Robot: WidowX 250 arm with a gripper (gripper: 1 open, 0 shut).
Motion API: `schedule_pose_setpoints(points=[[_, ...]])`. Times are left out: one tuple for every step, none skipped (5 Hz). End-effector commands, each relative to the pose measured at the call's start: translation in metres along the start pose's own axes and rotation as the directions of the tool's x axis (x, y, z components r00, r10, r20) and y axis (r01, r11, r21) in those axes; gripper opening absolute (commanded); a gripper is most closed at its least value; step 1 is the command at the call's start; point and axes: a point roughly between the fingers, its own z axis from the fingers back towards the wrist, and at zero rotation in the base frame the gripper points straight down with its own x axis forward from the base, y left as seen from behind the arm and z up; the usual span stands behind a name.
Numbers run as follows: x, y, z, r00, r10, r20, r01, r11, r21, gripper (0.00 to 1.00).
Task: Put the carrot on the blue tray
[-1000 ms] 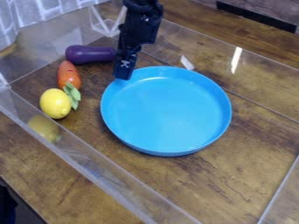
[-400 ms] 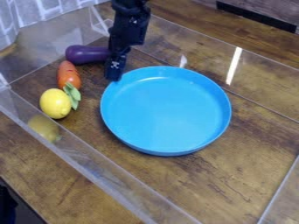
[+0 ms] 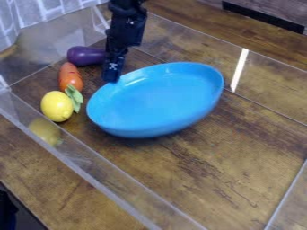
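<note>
1. Carrot [image 3: 70,75]: one, toy, orange-red, tapered, with a green leafy end. I see it lying on the wooden surface [image 3: 222,171], outside the tray, between 9 and 10 o'clock from the tray's middle. Its leaves point to about 5 o'clock, close to the lemon.

2. Blue tray [image 3: 156,99]: one, large, round, bright blue, with a shallow rim. It sits tilted on my screen, the side toward 10 o'clock raised. Its inner face shows plain blue.

3. Jaws [image 3: 111,72]: dark, pointing down, at the tray's 10 o'clock edge. I read them as closed on the rim, gripping it.

4. Lemon [image 3: 57,106]: one, yellow, on the surface at about 7 o'clock from the carrot, just beside its leafy end.

5. Eggplant [image 3: 85,56]: one, purple, glossy, lying at about 1 o'clock from the carrot, its inner end near the jaws.

6. Clear wall [image 3: 102,171]: transparent, running past the lemon from about 10 o'clock toward 5 o'clock in my view, with a yellow patch showing in it below the lemon.
</note>
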Motion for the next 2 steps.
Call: schedule_pose_setpoints(points=[[-0.0057,0.0127,0.0043,0.999,0.031,0.024,-0.032,0.999,0.035,1.00],[0.0009,0.0073,0.0011,0.999,0.027,0.036,-0.028,0.999,0.030,1.00]])
